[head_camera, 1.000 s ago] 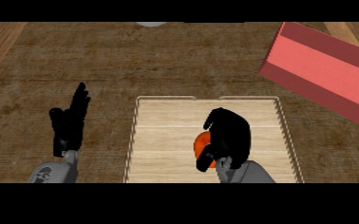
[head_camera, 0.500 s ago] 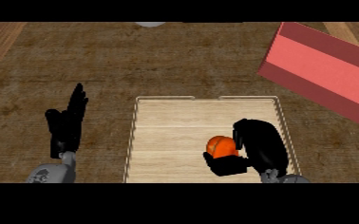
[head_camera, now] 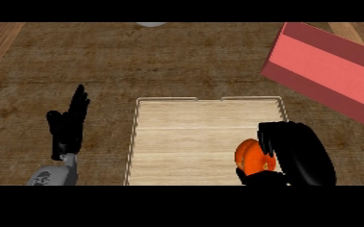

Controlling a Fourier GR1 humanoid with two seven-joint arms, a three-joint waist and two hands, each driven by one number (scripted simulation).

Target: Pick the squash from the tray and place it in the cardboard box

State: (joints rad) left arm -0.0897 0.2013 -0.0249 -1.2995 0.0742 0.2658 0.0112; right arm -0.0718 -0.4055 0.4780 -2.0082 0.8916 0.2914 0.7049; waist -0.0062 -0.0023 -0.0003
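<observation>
An orange squash [head_camera: 252, 156] shows at the lower right of the pale wooden tray [head_camera: 199, 134]. My right hand [head_camera: 295, 151] curls round it, fingers over its right side and thumb below, hiding part of it. I cannot tell whether the squash rests on the tray or is lifted. The red box [head_camera: 320, 69] lies tilted at the upper right, beyond the tray's far right corner. My left hand [head_camera: 68, 125] stands open with fingers up, left of the tray.
The tray sits on a dark wood-grain counter [head_camera: 142, 57]. A small pale round object [head_camera: 150, 24] is cut off at the far edge of the counter.
My right hand has moved right across the tray with the squash in it, towards the tray's right rim. The left hand has stayed in place.
</observation>
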